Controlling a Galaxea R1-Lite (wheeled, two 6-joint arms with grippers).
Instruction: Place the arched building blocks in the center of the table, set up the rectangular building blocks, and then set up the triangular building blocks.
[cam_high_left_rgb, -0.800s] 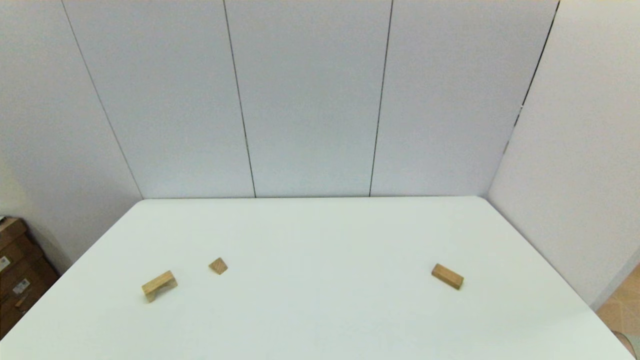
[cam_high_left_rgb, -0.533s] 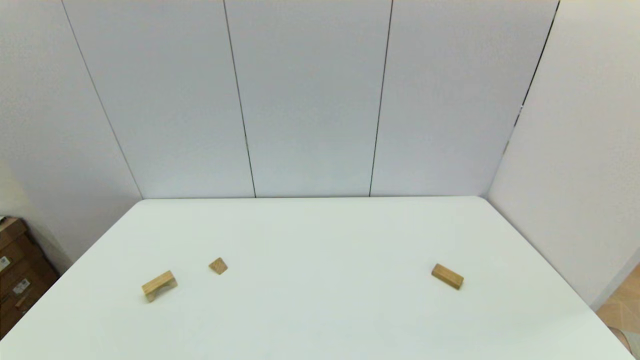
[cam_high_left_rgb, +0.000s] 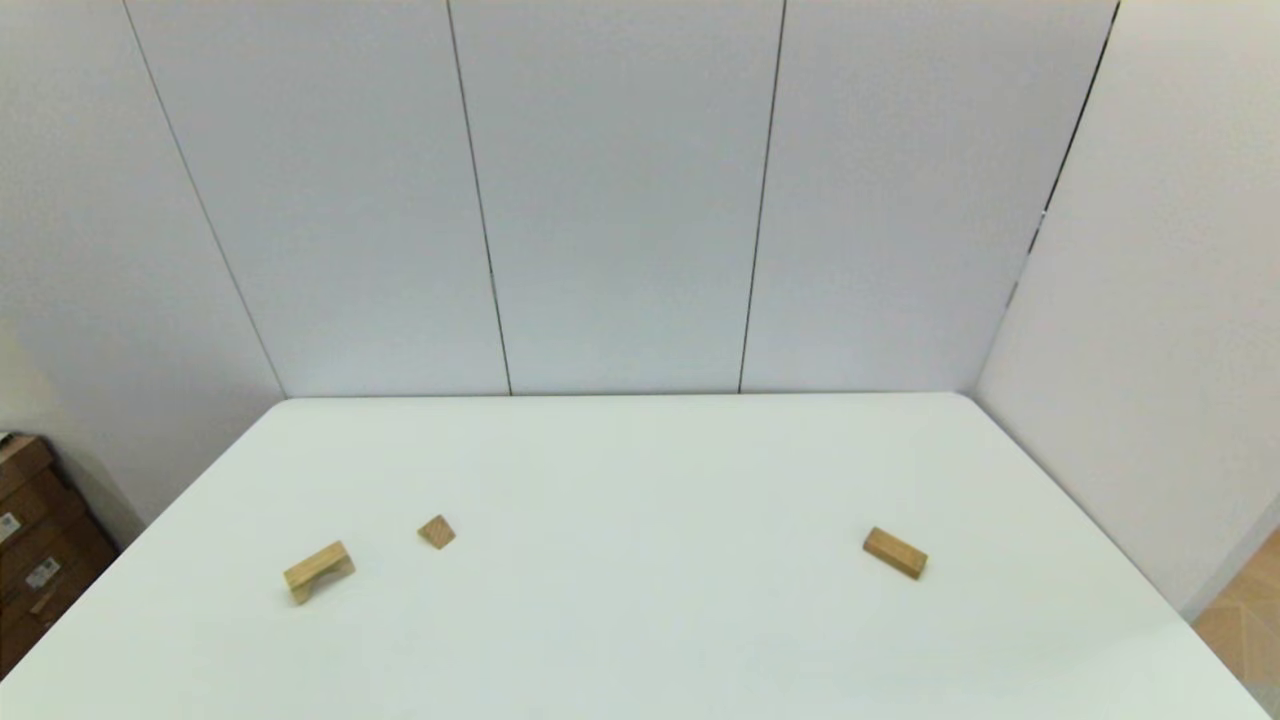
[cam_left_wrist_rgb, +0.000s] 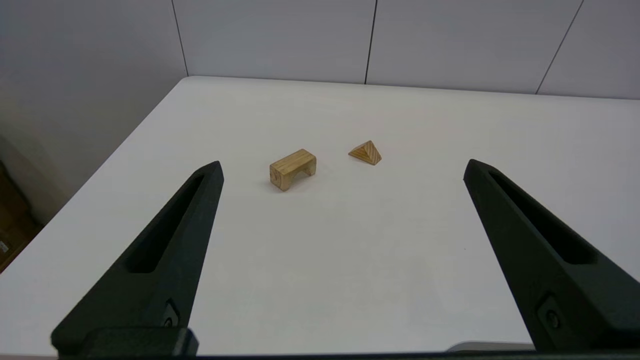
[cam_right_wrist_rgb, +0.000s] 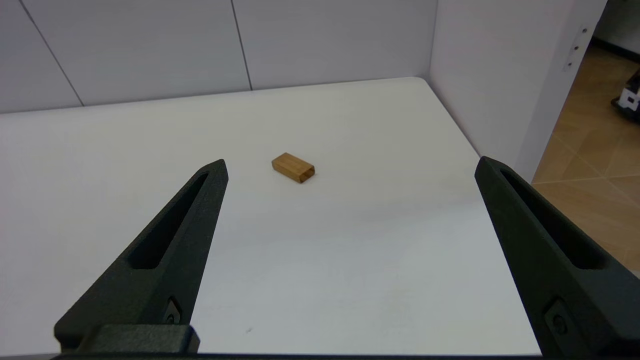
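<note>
white surface (cam_high_left_rgb: 640, 480) under grey wall panels: arched block (cam_high_left_rgb: 318, 571) lower left, triangular block (cam_high_left_rgb: 436, 531) just beside it, rectangular block (cam_high_left_rgb: 895, 553) lying flat, well apart at right. left pincer (cam_left_wrist_rgb: 342, 167) and right pincer (cam_right_wrist_rgb: 350, 165) both gape wide, empty.

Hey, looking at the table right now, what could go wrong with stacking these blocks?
The triangular block lies close beside the arched block, so the open left tool might knock it while reaching for the arch. The rectangular block lies askew before the open right tool, so a straight grasp may slip.
</note>
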